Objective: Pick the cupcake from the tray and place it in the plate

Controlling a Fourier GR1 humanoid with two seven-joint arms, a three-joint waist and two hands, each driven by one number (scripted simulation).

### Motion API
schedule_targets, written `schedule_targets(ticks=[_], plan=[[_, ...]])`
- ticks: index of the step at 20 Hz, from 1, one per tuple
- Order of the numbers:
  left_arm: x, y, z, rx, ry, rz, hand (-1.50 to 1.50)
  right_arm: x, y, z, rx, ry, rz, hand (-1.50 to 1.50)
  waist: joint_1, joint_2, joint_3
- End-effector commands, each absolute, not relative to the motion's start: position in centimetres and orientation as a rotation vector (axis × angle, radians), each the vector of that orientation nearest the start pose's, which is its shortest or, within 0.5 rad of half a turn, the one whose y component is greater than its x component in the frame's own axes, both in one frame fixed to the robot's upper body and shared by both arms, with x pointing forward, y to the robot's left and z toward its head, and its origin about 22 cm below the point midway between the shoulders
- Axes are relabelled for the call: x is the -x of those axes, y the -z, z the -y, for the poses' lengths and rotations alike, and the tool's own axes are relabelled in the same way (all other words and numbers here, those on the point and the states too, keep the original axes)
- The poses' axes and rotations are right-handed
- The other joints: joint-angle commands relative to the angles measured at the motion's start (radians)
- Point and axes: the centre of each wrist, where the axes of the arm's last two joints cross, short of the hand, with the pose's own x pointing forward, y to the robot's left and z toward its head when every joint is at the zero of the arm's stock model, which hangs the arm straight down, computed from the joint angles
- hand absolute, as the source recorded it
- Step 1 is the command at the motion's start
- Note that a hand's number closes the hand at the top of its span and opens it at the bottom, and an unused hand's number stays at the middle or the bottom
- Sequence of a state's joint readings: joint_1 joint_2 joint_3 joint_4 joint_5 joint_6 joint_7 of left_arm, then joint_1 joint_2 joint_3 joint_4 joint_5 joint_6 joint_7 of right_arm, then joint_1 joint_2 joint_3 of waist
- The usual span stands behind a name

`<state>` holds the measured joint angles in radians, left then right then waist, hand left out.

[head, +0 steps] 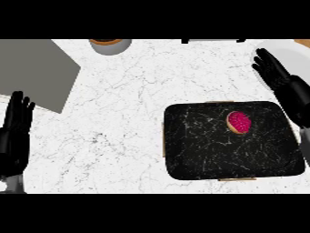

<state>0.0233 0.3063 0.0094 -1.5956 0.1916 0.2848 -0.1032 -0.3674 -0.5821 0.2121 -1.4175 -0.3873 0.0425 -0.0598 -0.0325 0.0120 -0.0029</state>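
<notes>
A white marbled counter [130, 100] is seen from steeply above. On it, toward the right, a black speckled tray [211, 154] with rounded corners is set, and a cupcake [239, 122] with bright pink topping is seen lying in the tray's upper right part — clear of the rim and untouched by either hand.

The right hand [278, 77] is held above the tray's upper right corner, fingers straight and close together, pointing up and to the left; nothing is held in it. Its fingertips are seen against a white plate [303, 59] at the top right corner, only partly in view. The cupcake is near this hand but apart from it.

The left hand [13, 136] is shown at the left edge, resting with fingers straight and upward, nothing in it, well apart from the tray.

A grey slab [30, 73] is laid at the upper left. At the top edge a round grey vessel [110, 45] with a brownish inside is cut off — possibly a cup, though it cannot be told.
</notes>
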Motion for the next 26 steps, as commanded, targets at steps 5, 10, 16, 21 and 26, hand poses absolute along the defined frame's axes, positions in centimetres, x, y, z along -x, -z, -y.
schedule_targets(ticks=[5, 10, 16, 21, 26], plan=[[-26.1, -6.8, -27.0, -0.156, 0.288, 1.862, 0.00, -30.5, 0.1, 30.9, -0.287, -0.330, 0.997, -1.50, 0.074, 0.049, 0.010], [-26.8, -7.7, -24.6, 0.009, 0.479, 1.835, 0.00, -33.5, -5.9, 33.7, -0.057, -0.933, 0.800, -1.50, 0.111, 0.022, 0.005], [-28.3, -8.0, -24.6, 0.025, 0.503, 1.809, 0.00, -39.0, -10.7, 29.6, 0.081, -1.225, 0.805, -1.50, 0.107, 0.011, 0.004], [-27.7, -7.6, -24.7, 0.031, 0.491, 1.785, 0.00, -42.3, -12.0, 26.2, 0.124, -1.321, 0.715, -1.50, 0.088, 0.000, 0.003], [-28.9, -9.3, -23.9, 0.004, 0.480, 1.793, 0.00, -44.7, -13.7, 25.9, 0.014, -1.298, 0.509, -1.50, 0.073, -0.003, 0.003]])
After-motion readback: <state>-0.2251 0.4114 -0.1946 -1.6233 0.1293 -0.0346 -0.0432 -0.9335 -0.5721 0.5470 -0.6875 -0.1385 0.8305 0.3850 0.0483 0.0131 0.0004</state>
